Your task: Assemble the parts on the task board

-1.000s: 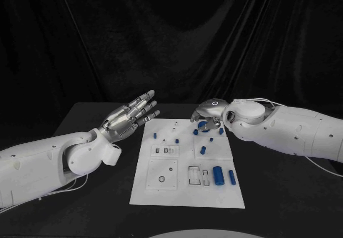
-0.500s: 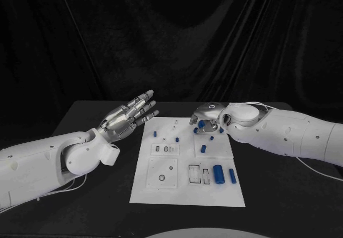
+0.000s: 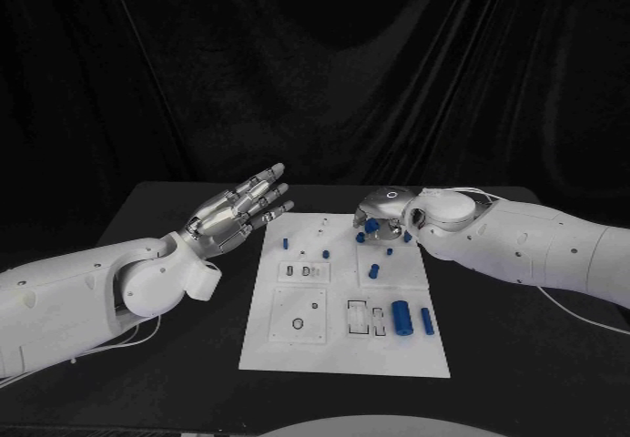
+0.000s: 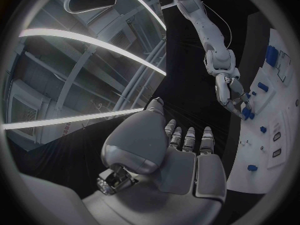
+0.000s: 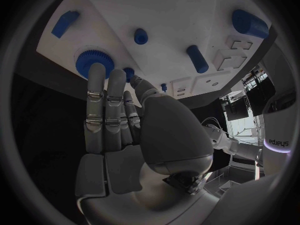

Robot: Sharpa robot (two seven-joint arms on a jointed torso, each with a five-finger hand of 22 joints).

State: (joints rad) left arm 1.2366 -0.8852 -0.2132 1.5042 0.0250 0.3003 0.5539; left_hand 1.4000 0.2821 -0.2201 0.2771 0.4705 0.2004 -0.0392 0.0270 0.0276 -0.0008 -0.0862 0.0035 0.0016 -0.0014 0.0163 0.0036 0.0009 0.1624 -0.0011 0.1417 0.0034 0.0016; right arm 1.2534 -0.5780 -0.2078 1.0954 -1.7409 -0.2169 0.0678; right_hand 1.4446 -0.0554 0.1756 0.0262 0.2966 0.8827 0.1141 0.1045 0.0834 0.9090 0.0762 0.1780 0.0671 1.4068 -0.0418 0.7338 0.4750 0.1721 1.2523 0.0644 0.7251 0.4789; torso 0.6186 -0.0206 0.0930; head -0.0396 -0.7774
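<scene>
The white task board (image 3: 341, 355) lies in the middle of the table with several blue parts on it. My right hand (image 3: 382, 221) hangs over the board's far right corner, fingers pointing down. In the right wrist view its straight fingertips (image 5: 95, 71) touch a blue gear (image 5: 87, 60) lying on the board (image 5: 175, 15), with the thumb beside a small blue peg (image 5: 128, 74). My left hand (image 3: 243, 211) is raised left of the board, palm facing sideways, fingers spread, holding nothing. From the left wrist, the right hand (image 4: 232, 92) stands over the board (image 4: 262, 155).
A thick blue cylinder (image 3: 401, 320) and a thinner one (image 3: 425, 322) lie at the board's near right. A blue peg (image 3: 373, 271) sits mid-right and another (image 3: 285, 245) at the far left. Black table surrounds the board.
My right arm has edged slightly left and its hand has settled lower over the gear. The left hand has hardly moved.
</scene>
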